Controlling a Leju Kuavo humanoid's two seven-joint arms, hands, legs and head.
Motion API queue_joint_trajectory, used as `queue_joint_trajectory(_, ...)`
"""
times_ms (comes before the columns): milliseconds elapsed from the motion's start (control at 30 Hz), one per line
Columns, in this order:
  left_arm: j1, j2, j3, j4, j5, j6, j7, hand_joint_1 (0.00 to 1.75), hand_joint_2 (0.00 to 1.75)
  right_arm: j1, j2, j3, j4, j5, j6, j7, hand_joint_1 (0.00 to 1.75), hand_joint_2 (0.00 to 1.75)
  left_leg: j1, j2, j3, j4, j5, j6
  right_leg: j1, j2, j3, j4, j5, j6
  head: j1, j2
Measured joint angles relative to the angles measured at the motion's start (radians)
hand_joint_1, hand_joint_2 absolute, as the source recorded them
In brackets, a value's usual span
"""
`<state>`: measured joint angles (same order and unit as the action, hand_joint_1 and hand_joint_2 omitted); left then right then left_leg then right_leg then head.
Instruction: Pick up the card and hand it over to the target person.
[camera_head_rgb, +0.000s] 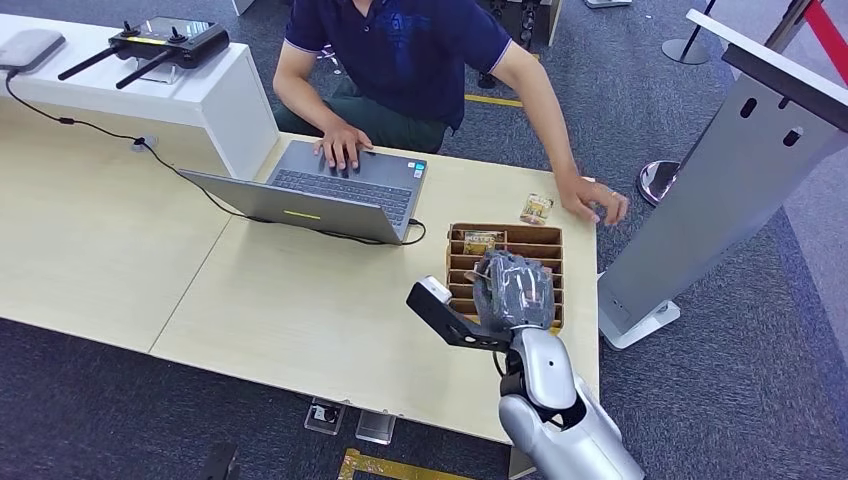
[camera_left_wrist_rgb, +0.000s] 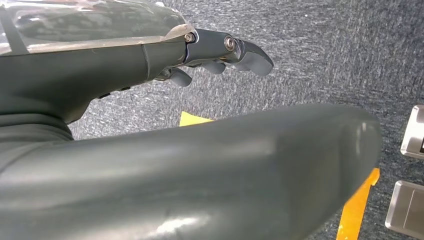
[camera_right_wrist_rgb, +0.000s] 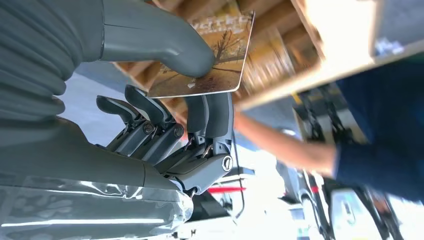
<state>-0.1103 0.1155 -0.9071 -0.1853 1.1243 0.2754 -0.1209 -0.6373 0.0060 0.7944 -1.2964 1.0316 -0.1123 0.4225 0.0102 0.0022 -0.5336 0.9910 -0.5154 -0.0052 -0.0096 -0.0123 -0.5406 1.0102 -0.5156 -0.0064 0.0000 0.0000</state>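
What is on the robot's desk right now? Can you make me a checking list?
Surface: pale wooden desk, a white raised shelf at its back.
Job's things: card pinched in the right hand, above the wooden slotted box; another card in the box; one card on the desk by the person's hand.
Clutter: laptop, black controller.
Hands: right holds the card; left hand hangs over the carpet, holding nothing.
Cables: black cable across the desk to the laptop.
Surroundings: seated person, grey stand, grey carpet.
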Motion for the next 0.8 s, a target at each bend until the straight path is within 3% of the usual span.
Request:
queue_joint_trajectory(200,-0.001,0.001,-0.02,0.0,-0.018,-0.006,-0.004,0.0,0.0,-0.15,0.087,0.05,0.279,-0.007,-0.075,-0.071,1.75,1.75,0.0,0.003,0.002,-0.002,0.0,0.0,0.0,0.003,0.001,-0.001,0.001,0.0,0.0,0.0)
queue_joint_trajectory(433,-0.01,0.004,-0.047,-0.002,-0.043,-0.011,-0.001,0.0,0.0,-0.294,0.212,0.062,0.66,0.046,-0.244,-0.134,1.75,1.75,0.0,0.004,0.005,-0.003,0.001,-0.001,0.0,0.004,0.003,-0.001,0.002,-0.001,0.0,0.0)
queue_joint_trajectory(600,-0.016,0.004,-0.051,-0.002,-0.047,-0.009,0.007,0.0,0.0,-0.347,0.255,0.048,0.789,0.073,-0.319,-0.14,1.75,1.75,0.0,0.003,0.004,-0.003,0.001,-0.001,0.0,0.003,0.003,-0.001,0.001,-0.001,0.0,0.0)
queue_joint_trajectory(767,-0.012,0.005,-0.055,-0.003,-0.05,-0.018,0.008,0.0,0.0,-0.354,0.266,0.037,0.814,0.089,-0.339,-0.136,1.75,1.75,0.0,0.001,0.004,-0.003,0.001,-0.001,0.0,0.001,0.004,-0.001,0.001,-0.001,0.0,0.0)
queue_joint_trajectory(800,-0.012,0.006,-0.058,-0.003,-0.052,-0.024,0.009,0.0,0.0,-0.353,0.266,0.036,0.814,0.091,-0.34,-0.135,1.31,1.75,0.0,0.001,0.004,-0.003,0.001,-0.001,0.0,0.001,0.004,-0.001,0.001,-0.001,0.0,0.0)
